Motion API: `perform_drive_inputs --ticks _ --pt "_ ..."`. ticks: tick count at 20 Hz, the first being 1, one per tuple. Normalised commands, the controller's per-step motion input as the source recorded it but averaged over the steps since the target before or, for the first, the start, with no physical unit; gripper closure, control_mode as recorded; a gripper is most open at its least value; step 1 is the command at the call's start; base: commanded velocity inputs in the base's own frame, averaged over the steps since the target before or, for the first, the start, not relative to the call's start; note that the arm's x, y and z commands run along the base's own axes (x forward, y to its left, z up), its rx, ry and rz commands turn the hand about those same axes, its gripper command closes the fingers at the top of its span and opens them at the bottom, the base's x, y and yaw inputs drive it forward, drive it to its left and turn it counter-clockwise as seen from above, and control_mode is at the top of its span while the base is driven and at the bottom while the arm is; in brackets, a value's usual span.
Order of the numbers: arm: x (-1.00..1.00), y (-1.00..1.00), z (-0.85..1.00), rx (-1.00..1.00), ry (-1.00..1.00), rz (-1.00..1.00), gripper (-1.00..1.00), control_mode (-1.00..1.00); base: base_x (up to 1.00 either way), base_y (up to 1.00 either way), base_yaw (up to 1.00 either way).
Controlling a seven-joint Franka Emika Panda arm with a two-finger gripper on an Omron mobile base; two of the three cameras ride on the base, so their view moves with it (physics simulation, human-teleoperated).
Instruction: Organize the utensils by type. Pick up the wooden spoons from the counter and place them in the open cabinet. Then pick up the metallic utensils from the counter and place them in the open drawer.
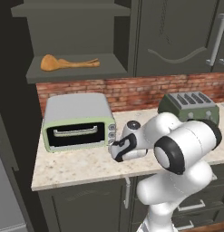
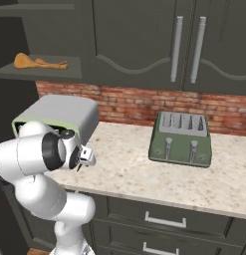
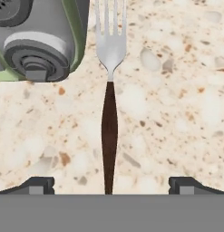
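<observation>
A fork [image 3: 109, 113] with a silver head and a dark slim handle lies flat on the beige speckled counter [image 3: 177, 113], beside the toaster oven's knob [image 3: 34, 56]. My gripper [image 3: 111, 183] hangs open just above it, one fingertip on each side of the handle's end, touching nothing. In the base views the hand [image 1: 124, 147] [image 2: 83, 158] points down at the counter [image 1: 77, 165] in front of the toaster oven. Two orange-brown wooden spoons [image 1: 68, 63] [image 2: 40, 63] lie together on the shelf of the open cabinet [image 1: 77, 73]. The open drawer is out of view.
A pale green toaster oven [image 1: 77, 120] stands at the counter's left, close to the hand. A dark green toaster [image 2: 180, 137] stands to the right by the brick wall. Shut upper cabinets with silver bar handles [image 2: 177, 47] hang above. Shut drawers [image 2: 164, 219] sit below the counter.
</observation>
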Motion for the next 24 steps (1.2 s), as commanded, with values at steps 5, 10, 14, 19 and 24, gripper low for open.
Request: perform_drive_inputs --ticks 5,10,14,19,24 --pt "0.18 0.0 -0.07 0.0 0.0 0.0 -1.0 -1.0 0.0 0.0 0.0" --pt "0.15 0.0 -0.14 0.0 0.0 0.0 -1.0 -1.0 0.0 0.0 0.0" --pt "0.12 0.0 -0.2 0.0 0.0 0.0 -1.0 -1.0 0.0 0.0 0.0" --pt "0.13 0.0 -0.2 0.0 0.0 0.0 -1.0 -1.0 0.0 0.0 0.0" --pt "0.11 0.0 -0.2 0.0 0.0 0.0 -1.0 -1.0 0.0 0.0 0.0"
